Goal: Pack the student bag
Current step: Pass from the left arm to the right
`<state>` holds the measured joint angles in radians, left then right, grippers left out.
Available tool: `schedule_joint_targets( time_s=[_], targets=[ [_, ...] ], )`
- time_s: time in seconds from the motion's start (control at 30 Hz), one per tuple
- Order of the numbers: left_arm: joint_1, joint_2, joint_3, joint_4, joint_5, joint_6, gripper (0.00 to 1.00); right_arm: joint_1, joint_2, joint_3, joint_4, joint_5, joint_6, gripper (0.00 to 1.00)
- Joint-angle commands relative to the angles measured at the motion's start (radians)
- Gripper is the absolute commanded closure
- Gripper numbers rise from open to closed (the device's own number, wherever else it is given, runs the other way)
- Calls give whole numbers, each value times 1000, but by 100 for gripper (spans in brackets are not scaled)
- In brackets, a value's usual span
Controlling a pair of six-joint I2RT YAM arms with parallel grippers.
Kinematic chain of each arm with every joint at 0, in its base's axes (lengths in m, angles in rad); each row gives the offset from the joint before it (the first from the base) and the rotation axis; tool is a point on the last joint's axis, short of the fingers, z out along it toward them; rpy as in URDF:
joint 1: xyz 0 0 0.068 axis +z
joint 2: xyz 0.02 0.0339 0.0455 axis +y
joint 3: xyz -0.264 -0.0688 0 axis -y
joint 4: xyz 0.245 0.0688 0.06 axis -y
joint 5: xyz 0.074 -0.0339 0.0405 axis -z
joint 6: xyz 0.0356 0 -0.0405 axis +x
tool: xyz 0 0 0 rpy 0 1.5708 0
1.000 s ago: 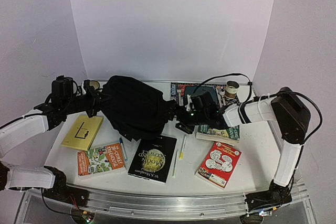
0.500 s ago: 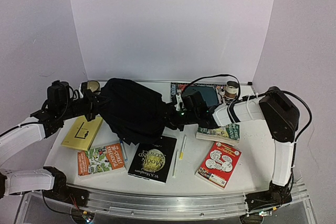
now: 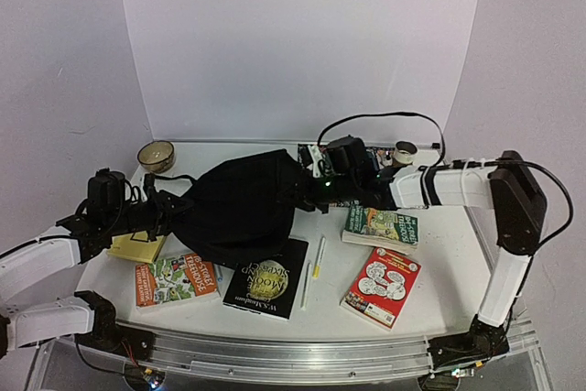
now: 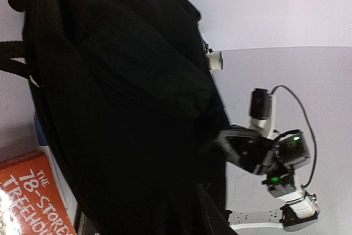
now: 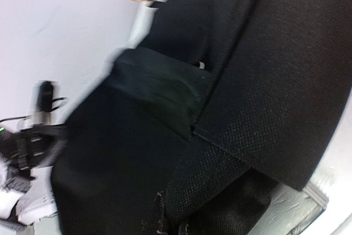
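Note:
The student bag (image 3: 240, 206), a soft black backpack, lies slumped across the middle of the table and fills both wrist views (image 4: 121, 108) (image 5: 220, 97). My right gripper (image 3: 309, 191) is at the bag's right end, shut on a fold of its fabric (image 5: 173, 228), and that end is raised a little. My left gripper (image 3: 172, 209) is at the bag's left end by the straps. Black cloth hides its fingers, so how they stand does not show.
Books lie round the bag: yellow (image 3: 134, 246) under my left arm, orange (image 3: 179, 278), black (image 3: 266, 287), green (image 3: 381, 226), red (image 3: 382, 286). A yellow pen (image 3: 318, 259) lies between them. A bowl (image 3: 157, 155), a magazine (image 3: 359, 158) and a small roll (image 3: 404, 148) sit at the back.
My right gripper has shut on the bag's right end and risen toward the back. The bag has slid right and nearer. My left arm has dropped toward the front, uncovering the bowl.

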<state>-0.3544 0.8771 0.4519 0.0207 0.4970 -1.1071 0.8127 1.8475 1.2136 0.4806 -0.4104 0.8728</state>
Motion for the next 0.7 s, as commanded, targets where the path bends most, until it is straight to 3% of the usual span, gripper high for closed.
schedule_joint_targets(
  time_s=[0.0, 0.37, 0.67],
  targets=[
    [-5, -22, 38, -42, -39, 118, 62, 10, -164, 83, -66, -90, -143, 100],
    [-5, 28, 192, -256, -114, 367, 39, 5, -361, 1, -310, -62, -323, 100],
    [-6, 68, 227, -314, -112, 436, 33, -6, -358, -57, -364, -78, -410, 100]
  ],
)
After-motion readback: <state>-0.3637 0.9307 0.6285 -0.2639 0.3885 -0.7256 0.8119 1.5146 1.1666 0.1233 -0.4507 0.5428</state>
